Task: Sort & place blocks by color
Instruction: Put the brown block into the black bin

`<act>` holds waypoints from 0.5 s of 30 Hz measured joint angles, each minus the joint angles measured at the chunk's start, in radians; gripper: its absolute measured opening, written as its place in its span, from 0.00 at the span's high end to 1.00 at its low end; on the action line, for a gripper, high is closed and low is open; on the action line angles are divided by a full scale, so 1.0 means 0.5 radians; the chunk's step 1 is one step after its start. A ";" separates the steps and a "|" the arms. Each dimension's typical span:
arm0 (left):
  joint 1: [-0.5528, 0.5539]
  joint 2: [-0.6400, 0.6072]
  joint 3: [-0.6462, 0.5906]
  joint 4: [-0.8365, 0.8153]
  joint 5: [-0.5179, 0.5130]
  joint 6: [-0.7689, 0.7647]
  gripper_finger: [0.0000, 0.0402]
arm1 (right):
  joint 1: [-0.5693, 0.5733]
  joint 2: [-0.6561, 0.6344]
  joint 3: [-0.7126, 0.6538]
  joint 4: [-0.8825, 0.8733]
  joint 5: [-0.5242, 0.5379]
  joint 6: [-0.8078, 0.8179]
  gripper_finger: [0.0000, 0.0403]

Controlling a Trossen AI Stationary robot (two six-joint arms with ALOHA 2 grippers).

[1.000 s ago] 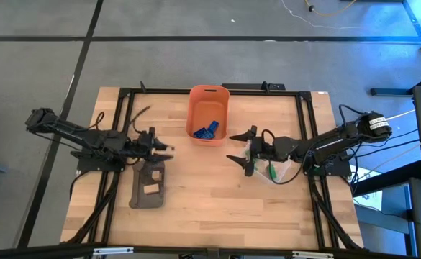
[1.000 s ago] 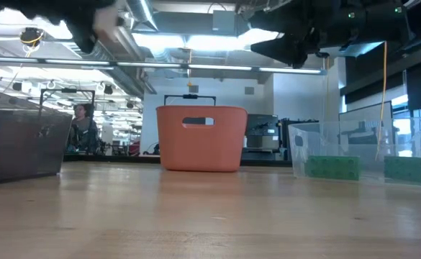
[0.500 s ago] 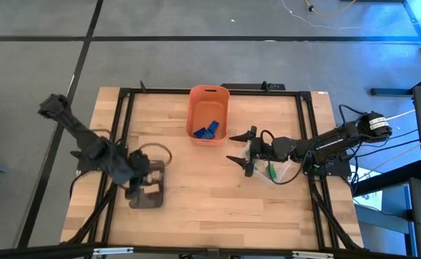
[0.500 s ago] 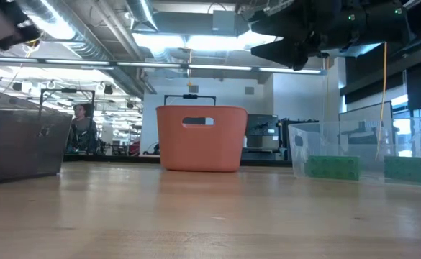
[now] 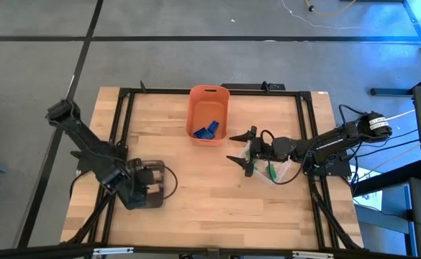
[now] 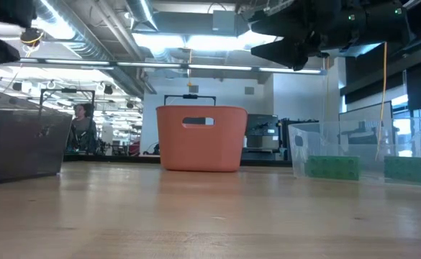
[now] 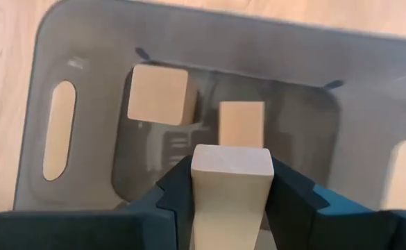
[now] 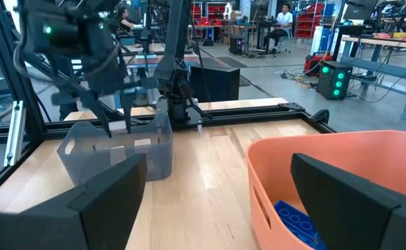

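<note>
Holding a tan block [image 7: 230, 182] between its fingers, the left end effector [image 7: 232, 198] hangs over the grey bin [image 7: 85, 48] at the counter's left. The block looks light, rigid and smooth; flat opposite sides suit gripping. The right end effector [image 5: 240, 151] waits spread wide.

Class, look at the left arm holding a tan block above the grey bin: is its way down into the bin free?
Probably yes. The left gripper, shut on the tan block, hangs over the open grey bin; two blocks lie inside.
</note>
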 joint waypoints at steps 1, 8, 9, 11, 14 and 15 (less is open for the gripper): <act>0.000 0.037 0.000 -0.006 0.000 0.000 0.67 | 0.000 0.000 0.000 -0.001 0.000 0.000 0.11; 0.001 0.212 -0.002 -0.064 0.019 0.000 0.62 | 0.000 0.001 0.000 -0.001 0.000 0.000 0.11; 0.003 0.219 -0.002 -0.064 0.021 0.000 0.62 | 0.000 0.001 0.000 -0.001 0.000 0.000 0.11; 0.024 0.221 -0.002 -0.067 0.042 -0.013 0.62 | -0.001 0.001 0.000 -0.001 0.000 0.001 0.11; 0.090 0.221 -0.002 -0.094 0.060 -0.048 0.61 | -0.001 0.001 0.000 0.000 0.000 0.003 0.11; 0.112 0.221 -0.002 -0.111 0.080 -0.047 0.60 | -0.001 0.001 0.000 0.000 0.000 0.016 0.11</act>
